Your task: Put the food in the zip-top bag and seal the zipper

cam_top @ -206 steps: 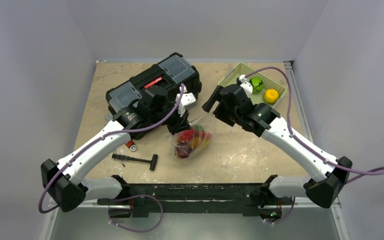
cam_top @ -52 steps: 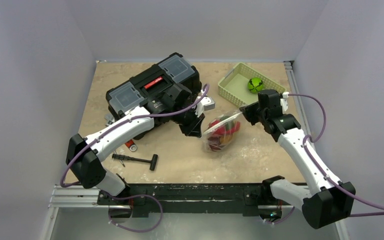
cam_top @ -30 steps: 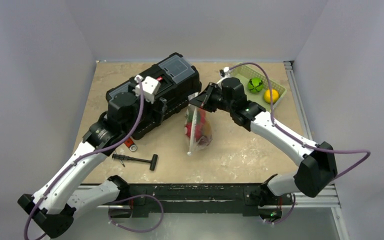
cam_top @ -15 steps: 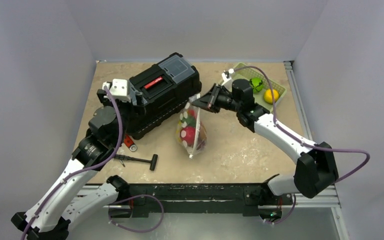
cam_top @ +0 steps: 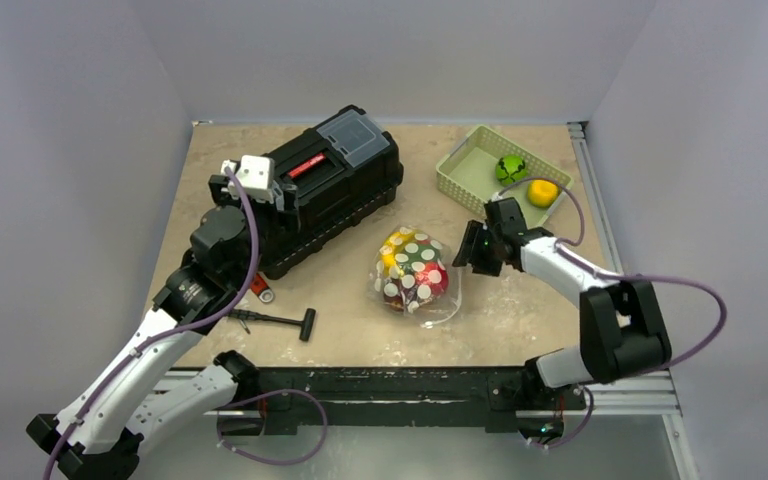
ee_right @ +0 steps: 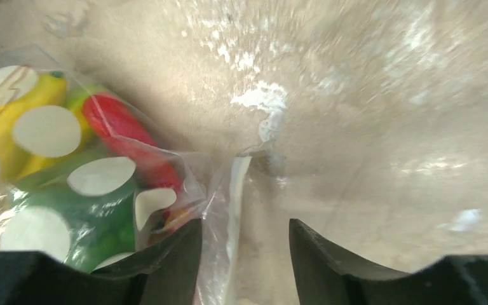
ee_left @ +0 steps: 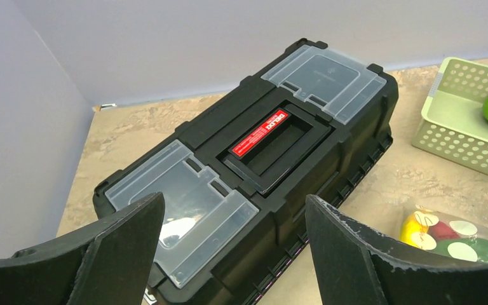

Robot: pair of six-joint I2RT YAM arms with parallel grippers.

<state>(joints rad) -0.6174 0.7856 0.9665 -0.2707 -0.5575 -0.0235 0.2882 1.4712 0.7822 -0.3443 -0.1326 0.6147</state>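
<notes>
The zip-top bag (cam_top: 415,275) lies flat on the table, clear with white dots. The food (ee_right: 111,121) inside it is red, yellow and green. More food sits in the basket: a green piece (cam_top: 511,168) and a yellow one (cam_top: 542,191). My right gripper (ee_right: 244,223) is low at the bag's right edge, open. The whitish zipper (ee_right: 236,190) runs loose between its fingers, and the left finger rests against the bag film. My left gripper (ee_left: 234,198) hangs open and empty above the black toolbox (ee_left: 254,159), well left of the bag.
The pale green slotted basket (cam_top: 460,172) stands at the back right. The black toolbox (cam_top: 310,190) fills the back left. A black-handled tool (cam_top: 272,320) and a small red item (cam_top: 260,290) lie near the front left.
The right gripper has let go of the bag's top. The bag has dropped from hanging upright to lying flat, and the right gripper has come down to its right edge. The left arm has moved up and to the left.
</notes>
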